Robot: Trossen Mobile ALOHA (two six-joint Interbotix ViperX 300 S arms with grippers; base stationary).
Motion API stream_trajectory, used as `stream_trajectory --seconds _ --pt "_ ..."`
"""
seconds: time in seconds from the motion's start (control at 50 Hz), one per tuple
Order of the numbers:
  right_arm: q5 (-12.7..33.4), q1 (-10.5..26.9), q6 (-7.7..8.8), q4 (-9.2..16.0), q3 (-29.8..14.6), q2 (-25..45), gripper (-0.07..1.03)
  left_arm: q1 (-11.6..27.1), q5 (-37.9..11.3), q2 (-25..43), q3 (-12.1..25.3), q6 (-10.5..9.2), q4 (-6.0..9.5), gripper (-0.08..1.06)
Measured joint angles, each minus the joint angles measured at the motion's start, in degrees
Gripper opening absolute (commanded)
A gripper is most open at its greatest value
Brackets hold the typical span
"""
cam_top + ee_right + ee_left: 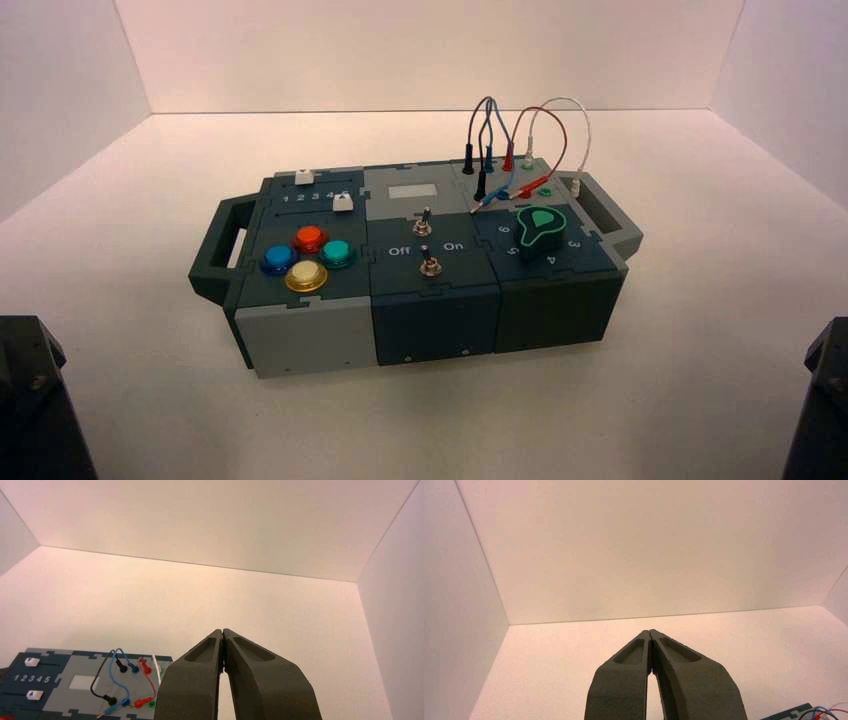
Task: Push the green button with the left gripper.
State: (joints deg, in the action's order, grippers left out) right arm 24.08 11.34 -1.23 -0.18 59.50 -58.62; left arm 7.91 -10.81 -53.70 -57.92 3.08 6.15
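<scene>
The green button [337, 253] is a small teal dome on the box's left panel, in a cluster with a red button [309, 238], a blue button [277, 260] and a yellow button [305, 277]. My left gripper [651, 631] is shut and empty, fingertips touching, held over bare floor far from the box. In the high view only a corner of the left arm [35, 400] shows at the bottom left. My right gripper [222, 630] is shut and empty, parked to the right of the box; its arm [822, 400] shows at the bottom right.
The box [420, 300] stands on a white floor, slightly turned, with handles at both ends. It bears two toggle switches [428, 262], a dark pointer knob with green outline [538, 230], sliders [320, 190] and plugged wires [520, 130]. White walls enclose the floor.
</scene>
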Motion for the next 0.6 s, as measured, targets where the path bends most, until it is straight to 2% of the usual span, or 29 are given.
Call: stream_trajectory --seconds 0.48,0.6 --pt "0.18 0.0 0.0 0.26 0.0 0.0 -0.02 0.09 0.0 0.0 0.09 0.09 -0.09 -0.03" --pt "1.85 0.26 0.0 0.7 0.0 0.0 -0.02 0.79 -1.58 0.44 0.09 0.0 -0.09 -0.03"
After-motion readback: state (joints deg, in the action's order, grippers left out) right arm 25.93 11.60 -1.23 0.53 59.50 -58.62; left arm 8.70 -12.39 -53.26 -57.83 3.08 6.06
